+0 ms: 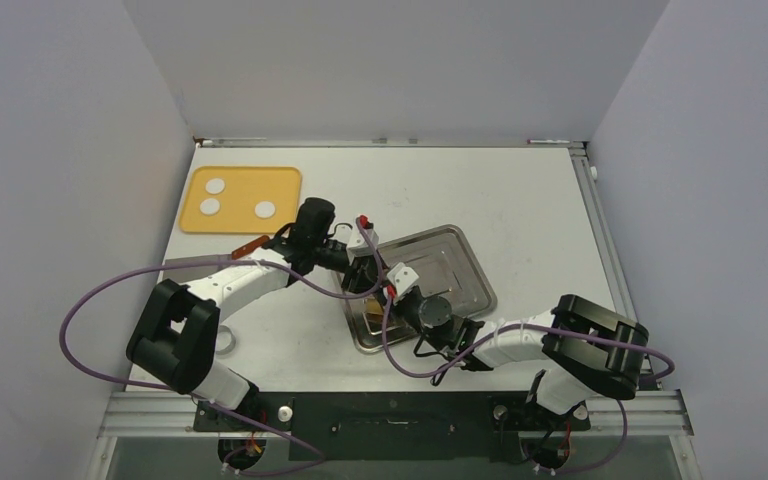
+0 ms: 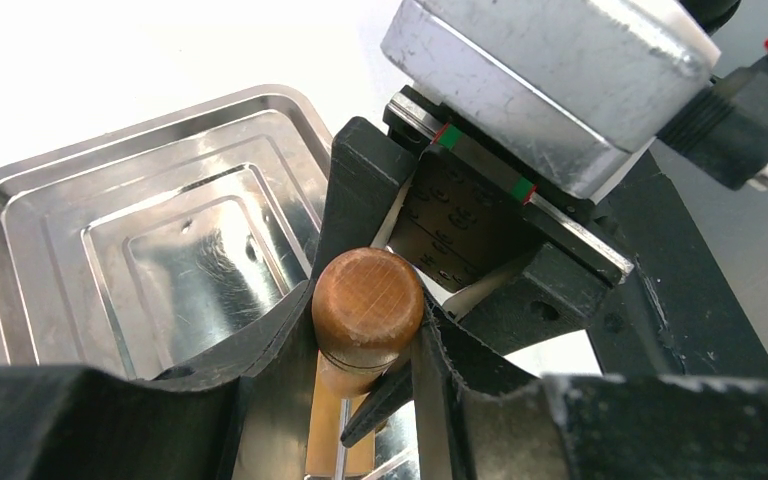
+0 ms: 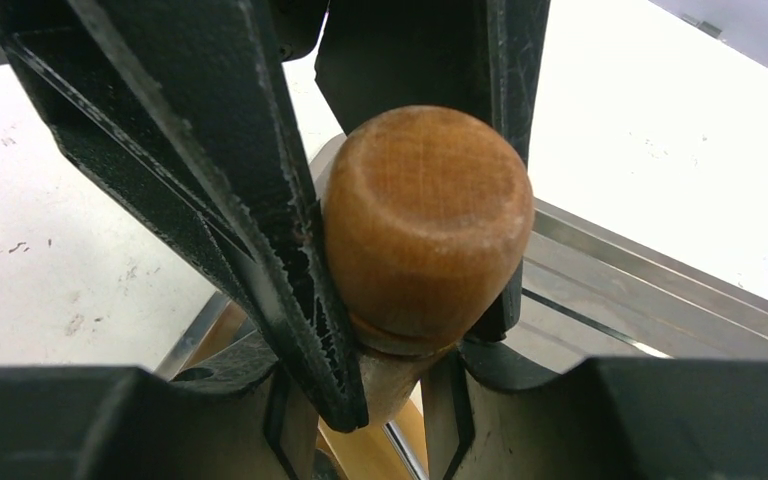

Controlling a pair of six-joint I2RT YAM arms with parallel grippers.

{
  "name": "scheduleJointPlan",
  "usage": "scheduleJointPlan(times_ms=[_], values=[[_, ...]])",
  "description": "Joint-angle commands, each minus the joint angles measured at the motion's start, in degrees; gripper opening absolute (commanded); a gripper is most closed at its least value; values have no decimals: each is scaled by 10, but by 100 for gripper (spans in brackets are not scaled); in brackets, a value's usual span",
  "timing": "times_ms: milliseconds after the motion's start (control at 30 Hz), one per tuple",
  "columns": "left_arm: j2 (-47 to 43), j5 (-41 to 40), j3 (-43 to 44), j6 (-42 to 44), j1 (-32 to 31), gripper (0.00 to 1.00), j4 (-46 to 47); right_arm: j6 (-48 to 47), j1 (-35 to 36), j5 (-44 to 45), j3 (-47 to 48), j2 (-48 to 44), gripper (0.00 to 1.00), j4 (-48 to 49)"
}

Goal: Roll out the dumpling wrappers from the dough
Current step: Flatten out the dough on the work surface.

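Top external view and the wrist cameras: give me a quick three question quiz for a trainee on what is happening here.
1. True or false: the left gripper and the right gripper are each shut on an end of the rolling pin.
2. How many pieces of dough lie on the yellow board? A two, B three, C five.
3. Fill in: the rolling pin is held over the metal ____.
Key: 1 true; 2 B; 3 tray.
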Motion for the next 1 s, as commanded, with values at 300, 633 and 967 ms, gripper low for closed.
scheduleJointPlan(times_ms=[300,633,967], values=[[-1,-36,59,23,0,0,-181,-27,23,-52,2,1,8,9],[-21,-72,165,32,1,0,-251,-83,-1,-53,68,-94,8,-58],[39,-84,136,24,1,0,-161,-54,-104,-144,33,-15,8,29]])
